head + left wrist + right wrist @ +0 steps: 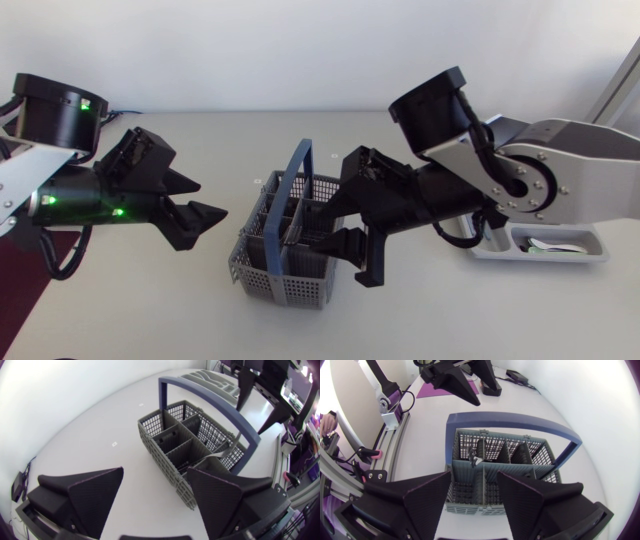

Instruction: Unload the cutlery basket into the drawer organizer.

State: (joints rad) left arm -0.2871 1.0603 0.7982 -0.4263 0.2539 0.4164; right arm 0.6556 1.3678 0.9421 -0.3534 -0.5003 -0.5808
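The grey cutlery basket (283, 262) stands nearest the table's front edge, about mid-table, with its blue arched handle (292, 178) upright across the middle. Partitions split it into compartments. In the right wrist view a thin metal utensil (474, 458) stands in one compartment near the handle; what kind of utensil cannot be told. The left wrist view shows a silver handle (226, 450) leaning at the basket's near end.

The right gripper (348, 243) hangs over the basket's right side, its two wedge fingers spread wide and holding nothing. From its own camera they frame the basket's closer compartments from above; whether they touch the mesh is unclear.

The left gripper (204, 204) is just left of the basket and apart from it, its fingers parted and empty, tips pointing toward the basket.

Farther right, partly under the right arm, lies the pale drawer organizer (592, 256)
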